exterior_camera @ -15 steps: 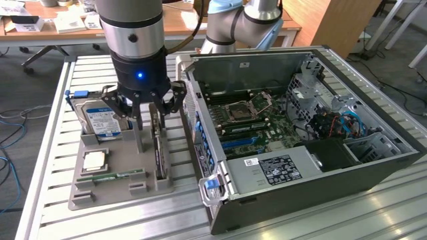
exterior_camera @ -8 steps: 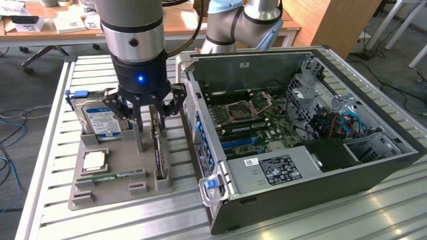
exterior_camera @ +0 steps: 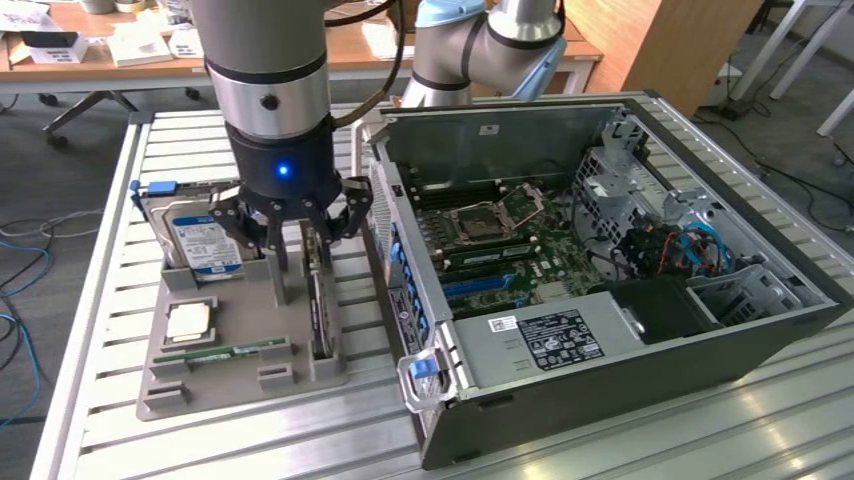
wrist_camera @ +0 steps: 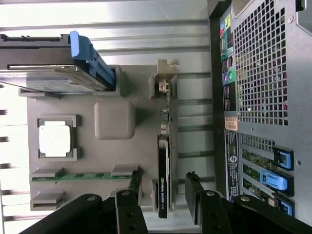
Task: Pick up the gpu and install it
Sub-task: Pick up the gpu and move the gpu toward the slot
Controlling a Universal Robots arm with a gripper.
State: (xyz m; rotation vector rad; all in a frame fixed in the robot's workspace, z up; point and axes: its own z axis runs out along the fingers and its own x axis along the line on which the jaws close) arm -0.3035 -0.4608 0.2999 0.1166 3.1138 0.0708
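The gpu (exterior_camera: 320,322) is a thin black card standing on edge in a slot of the grey holder tray (exterior_camera: 240,388), at the exterior view's left of the open computer case (exterior_camera: 587,335). In the wrist view the gpu (wrist_camera: 163,165) shows edge-on, with its pale bracket (wrist_camera: 165,78) at the far end. My gripper (exterior_camera: 300,285) hangs straight above the card, lowered over its top edge. In the wrist view my gripper (wrist_camera: 165,192) is open, with one black finger (wrist_camera: 134,185) on each side of the card and a gap between each finger and it.
The tray also holds a silver hard drive (exterior_camera: 200,243) with a blue-white label, a processor chip (exterior_camera: 190,320) and a green RAM stick (exterior_camera: 220,353). The case lies open with its motherboard (exterior_camera: 494,235) facing up. Its rear panel (wrist_camera: 258,73) stands close beside the card.
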